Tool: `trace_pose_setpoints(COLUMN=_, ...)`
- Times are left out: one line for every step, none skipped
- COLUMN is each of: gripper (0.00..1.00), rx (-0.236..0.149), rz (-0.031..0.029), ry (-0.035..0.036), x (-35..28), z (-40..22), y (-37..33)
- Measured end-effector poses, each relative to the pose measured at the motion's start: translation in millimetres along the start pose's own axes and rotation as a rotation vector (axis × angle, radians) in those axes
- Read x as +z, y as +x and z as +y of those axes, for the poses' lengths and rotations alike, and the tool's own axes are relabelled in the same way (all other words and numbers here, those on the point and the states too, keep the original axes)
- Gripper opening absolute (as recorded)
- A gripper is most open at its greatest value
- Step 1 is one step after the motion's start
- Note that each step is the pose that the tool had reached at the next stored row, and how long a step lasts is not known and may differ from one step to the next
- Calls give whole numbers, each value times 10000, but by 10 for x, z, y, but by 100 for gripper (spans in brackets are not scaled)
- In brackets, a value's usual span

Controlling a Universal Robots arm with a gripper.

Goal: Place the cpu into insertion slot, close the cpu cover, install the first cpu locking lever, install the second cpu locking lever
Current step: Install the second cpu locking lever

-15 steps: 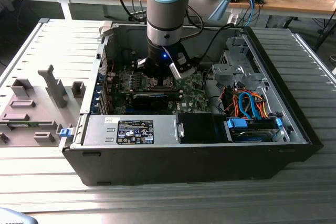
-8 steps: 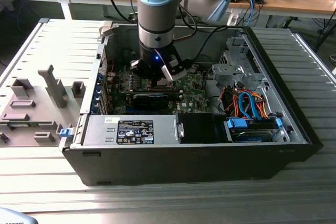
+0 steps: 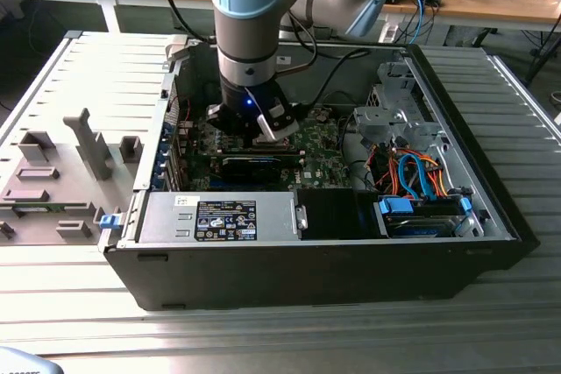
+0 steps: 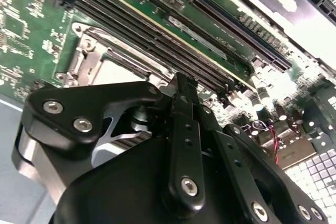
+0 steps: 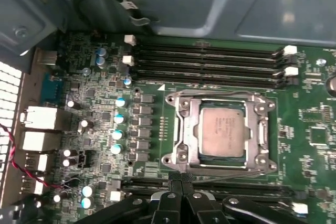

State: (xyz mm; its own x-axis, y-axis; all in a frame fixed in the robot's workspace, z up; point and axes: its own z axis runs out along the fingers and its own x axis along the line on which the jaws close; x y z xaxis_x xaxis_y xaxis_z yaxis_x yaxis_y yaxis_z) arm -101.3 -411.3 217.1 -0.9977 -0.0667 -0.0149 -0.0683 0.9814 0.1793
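Observation:
The cpu [image 5: 222,131], a dull silver square, lies flat in the insertion slot [image 5: 175,100] on the green board. The cpu cover [image 5: 191,129], a silver frame, is down around it. A thin wire locking lever [image 5: 231,173] runs along the socket edge nearest my gripper. My gripper [image 5: 181,181] has its black fingertips pressed together, shut, just beside that lever's end at the socket corner; I cannot tell if they touch it. In the second wrist view the gripper [image 4: 181,83] points at the same socket corner [image 4: 100,59]. The exterior view has the gripper [image 3: 257,125] low inside the case.
Long black memory slots [image 5: 210,59] run beside the socket. A black card [image 3: 254,164] lies across the board. The silver power supply [image 3: 219,216] and a drive bay with orange and blue cables [image 3: 421,183] fill the case's near side. Grey fixtures [image 3: 88,142] stand on the exterior view's left.

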Motion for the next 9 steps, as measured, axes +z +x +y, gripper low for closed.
trace_pose_setpoints(gripper=11, rx=0, rz=-1, ry=-5, x=10, z=-1, y=10)
trace_pose_setpoints(gripper=11, rx=-3, rz=-1, ry=-10, x=20, z=-2, y=16)
trace_pose_setpoints(gripper=11, rx=-18, rz=2, ry=-25, x=34, z=-5, y=18)
trace_pose_setpoints(gripper=11, rx=-37, rz=4, ry=-59, x=48, z=-8, y=19)
trace_pose_setpoints(gripper=11, rx=-66, rz=6, ry=-112, x=63, z=-10, y=20)
trace_pose_setpoints(gripper=11, rx=-82, rz=5, ry=-142, x=70, z=-10, y=19)
trace_pose_setpoints(gripper=11, rx=-97, rz=7, ry=-171, x=77, z=-11, y=19)
trace_pose_setpoints(gripper=11, rx=-117, rz=6, ry=-212, x=90, z=-11, y=20)
trace_pose_setpoints(gripper=11, rx=-131, rz=7, ry=-239, x=98, z=-11, y=20)
